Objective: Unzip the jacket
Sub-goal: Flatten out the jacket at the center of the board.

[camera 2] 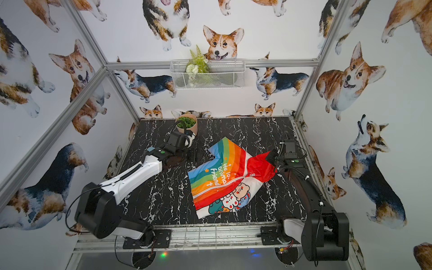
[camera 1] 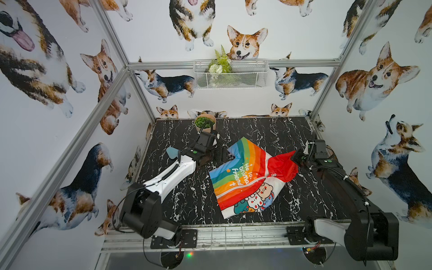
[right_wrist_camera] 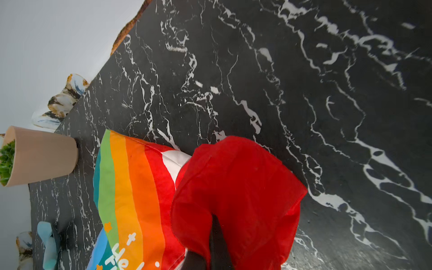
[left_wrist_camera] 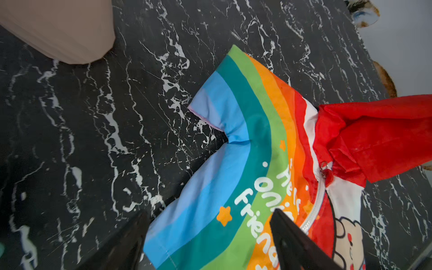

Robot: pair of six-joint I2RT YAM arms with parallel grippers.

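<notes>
Lying centrally on the table (camera 1: 177, 191) with its hood (camera 1: 282, 167) toward 3 o'clock, the jacket (camera 1: 245, 177) looked fully zipped, pull (left_wrist_camera: 327, 174) at the collar, so all unzipping remained: the right gripper (camera 1: 296, 157) was clenched on the hood, the left gripper (left_wrist_camera: 210, 214) gaped empty at the jacket's 10 o'clock.

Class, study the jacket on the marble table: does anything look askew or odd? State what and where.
The jacket lies diagonally on the table. Its red hood is bunched, pinched in the shut right gripper. The zipper pull sits at the collar: not yet unzipped. Nothing looks torn or spilled.
</notes>
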